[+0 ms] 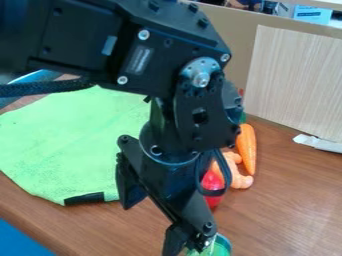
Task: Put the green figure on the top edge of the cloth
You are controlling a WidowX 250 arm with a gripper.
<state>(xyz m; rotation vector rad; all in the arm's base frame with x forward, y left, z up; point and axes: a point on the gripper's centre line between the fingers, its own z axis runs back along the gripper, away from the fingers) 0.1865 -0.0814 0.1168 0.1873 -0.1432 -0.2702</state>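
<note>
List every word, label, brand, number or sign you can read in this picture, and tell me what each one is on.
There is no text here that I can read for certain.
Grey label on the black robot arm: too blurred to read.
Blue and white box in the background: faint marks, too small to read.
Black strip at the edge of the green cloth: no lettering I can make out.

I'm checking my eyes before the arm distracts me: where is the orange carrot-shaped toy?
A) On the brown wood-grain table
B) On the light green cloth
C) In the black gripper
A: the carrot-shaped toy lies on the table, away from the cloth.
</note>
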